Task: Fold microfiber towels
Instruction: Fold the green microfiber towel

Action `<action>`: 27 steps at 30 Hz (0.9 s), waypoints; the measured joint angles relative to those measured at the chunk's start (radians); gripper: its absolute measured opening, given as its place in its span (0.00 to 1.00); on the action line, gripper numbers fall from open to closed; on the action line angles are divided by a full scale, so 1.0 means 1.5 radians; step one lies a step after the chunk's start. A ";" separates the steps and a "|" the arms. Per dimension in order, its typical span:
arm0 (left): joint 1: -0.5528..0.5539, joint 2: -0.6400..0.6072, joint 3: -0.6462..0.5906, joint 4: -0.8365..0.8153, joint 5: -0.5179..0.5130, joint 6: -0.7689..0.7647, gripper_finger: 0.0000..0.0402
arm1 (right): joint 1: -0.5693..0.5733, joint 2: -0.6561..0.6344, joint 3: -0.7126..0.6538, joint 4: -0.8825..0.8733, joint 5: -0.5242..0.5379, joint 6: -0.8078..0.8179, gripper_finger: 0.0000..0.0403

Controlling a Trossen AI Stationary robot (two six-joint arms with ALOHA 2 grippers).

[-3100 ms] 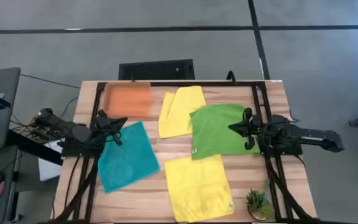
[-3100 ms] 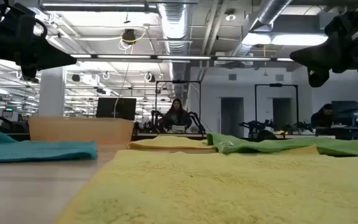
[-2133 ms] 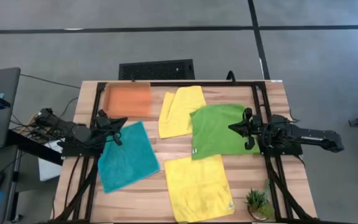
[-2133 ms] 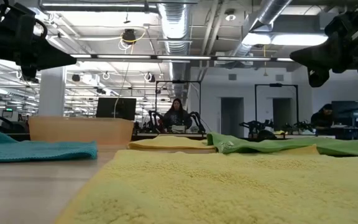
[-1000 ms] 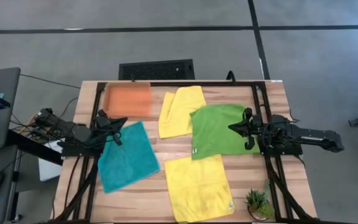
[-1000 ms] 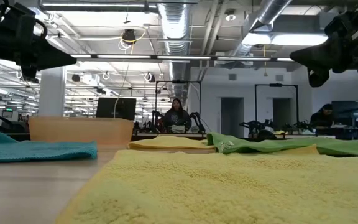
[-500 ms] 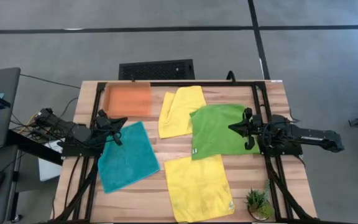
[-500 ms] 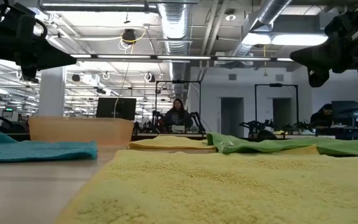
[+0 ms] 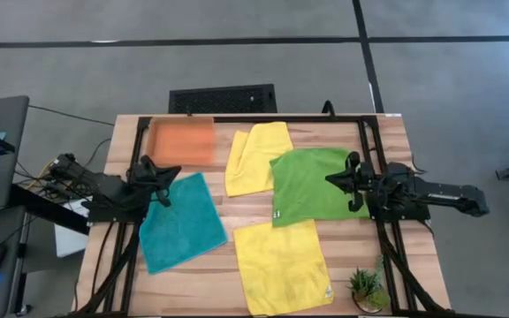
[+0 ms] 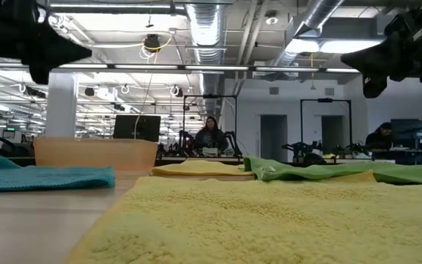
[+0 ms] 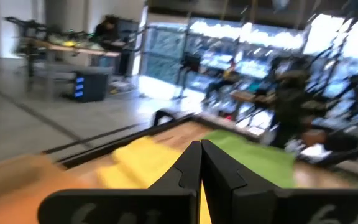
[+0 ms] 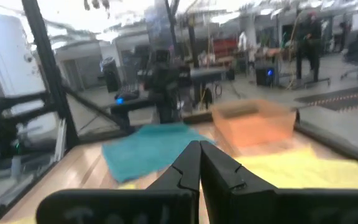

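Four towels lie flat on the wooden table: a teal one [image 9: 179, 221] at the left, a yellow one [image 9: 256, 157] at the far middle, a lime green one [image 9: 307, 184] at the right, and a second yellow one [image 9: 281, 265] at the near edge. The green towel's left edge overlaps the far yellow towel. My left gripper [image 9: 173, 172] is shut and empty above the teal towel's far corner; its closed fingers show in the left wrist view [image 11: 200, 149]. My right gripper [image 9: 330, 181] is shut and empty above the green towel's right part; it also shows in the right wrist view [image 12: 199, 149].
A flat orange tray [image 9: 182, 141] lies at the far left corner. A small potted plant [image 9: 367, 287] stands at the near right corner. Black frame rails [image 9: 374, 150] run along the table's left, right and far sides. A person sits far off in the room [image 10: 209, 138].
My left gripper has risen a little above the teal towel, still shut. The towels have kept still.
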 joint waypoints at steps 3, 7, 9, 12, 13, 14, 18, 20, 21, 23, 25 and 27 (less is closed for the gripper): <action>0.000 0.000 0.000 0.048 0.029 0.006 0.00 | -0.004 0.000 0.000 0.051 0.010 0.000 0.08; 0.000 0.000 0.001 0.083 0.076 0.077 0.00 | -0.004 0.001 0.021 0.049 0.065 -0.008 0.03; 0.000 0.000 0.006 0.085 0.086 0.106 0.00 | -0.004 0.001 0.046 0.023 0.092 -0.029 0.02; 0.000 0.011 0.026 0.085 0.080 0.131 0.00 | -0.004 0.022 0.091 -0.046 0.137 -0.036 0.02; 0.000 0.018 0.035 0.085 0.078 0.146 0.00 | -0.004 0.032 0.112 -0.074 0.146 -0.037 0.02; 0.000 0.028 0.046 0.085 0.077 0.166 0.00 | -0.004 0.042 0.135 -0.103 0.152 -0.037 0.02; 0.000 0.091 0.106 0.081 0.063 0.245 0.00 | -0.003 0.110 0.229 -0.251 0.177 -0.031 0.01; 0.000 0.140 0.141 0.073 0.034 0.258 0.00 | -0.003 0.155 0.281 -0.307 0.181 -0.034 0.01; 0.000 0.167 0.159 0.070 0.020 0.262 0.00 | -0.002 0.177 0.308 -0.338 0.181 -0.039 0.01; 0.000 0.225 0.194 0.057 -0.004 0.265 0.00 | 0.003 0.224 0.361 -0.402 0.174 -0.047 0.01; 0.004 0.288 0.230 0.035 -0.023 0.254 0.00 | 0.010 0.269 0.411 -0.466 0.161 -0.047 0.01; 0.016 0.349 0.266 0.004 -0.043 0.208 0.00 | 0.019 0.310 0.459 -0.536 0.145 -0.047 0.01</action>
